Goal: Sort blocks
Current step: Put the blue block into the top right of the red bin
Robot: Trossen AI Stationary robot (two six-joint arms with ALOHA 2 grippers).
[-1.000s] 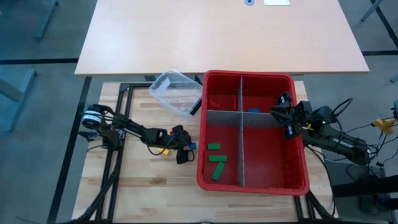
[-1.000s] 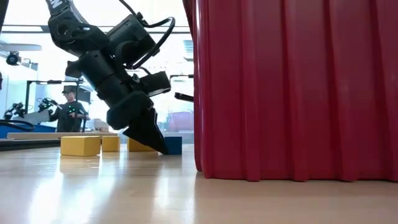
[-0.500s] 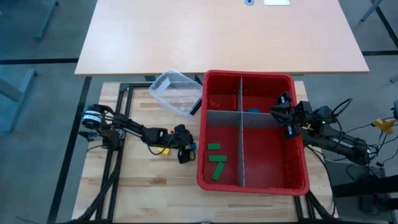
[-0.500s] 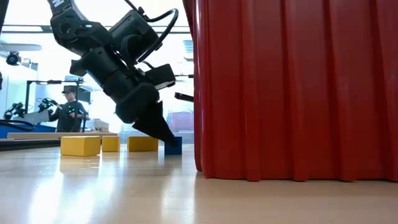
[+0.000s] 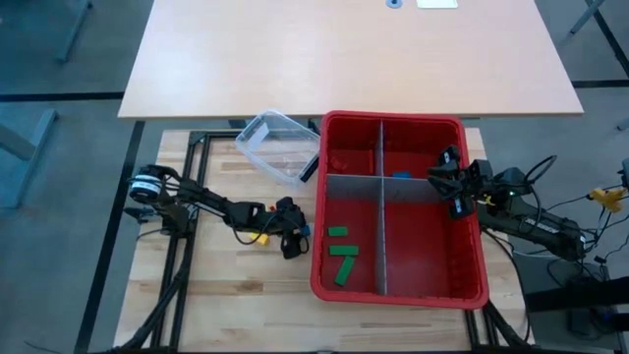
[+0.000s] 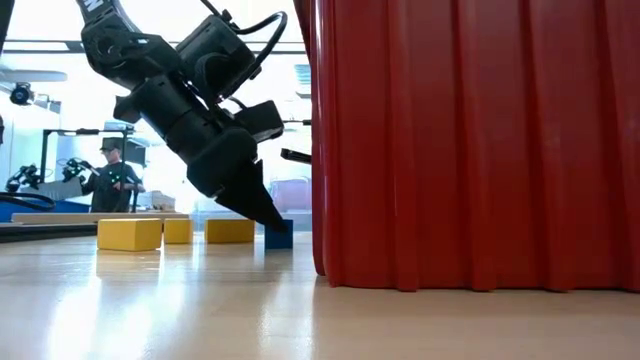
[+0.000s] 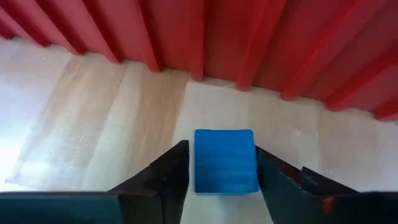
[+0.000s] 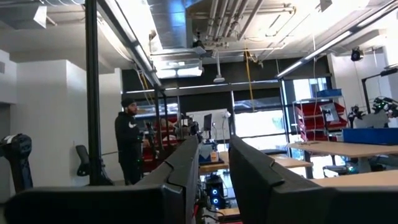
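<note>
A blue cube [image 7: 225,160] rests on the wooden table just left of the red bin [image 5: 398,211]; it also shows in the low view [image 6: 280,236]. My left gripper [image 7: 222,177] slants down over the cube, open, with one finger on each side of it. Yellow blocks [image 6: 130,234] lie on the table behind my left gripper [image 5: 295,236]. Green blocks [image 5: 343,258] lie in the bin's near left compartment and a blue block [image 5: 401,175] in its far right one. My right gripper [image 5: 452,183] hangs mostly shut and empty over the bin's right rim. My left gripper has its two fingers [image 7: 177,168] close beside the blue cube's two opposite sides [image 7: 199,162], slanting down from the table's left. The cube stands on the table. Whether the fingers touch it I cannot tell.
A clear plastic tub [image 5: 280,147] lies tipped at the bin's far left corner. Grey divider panels [image 5: 383,211] split the bin into four compartments. The bin's tall ribbed red wall [image 6: 470,140] stands right beside the cube. A person [image 6: 112,180] shows far off in the room.
My left gripper has moved a little toward the red bin, from beside the blue cube to over it, and its fingertips now straddle the cube's top. The cube has stayed in place on the table.
</note>
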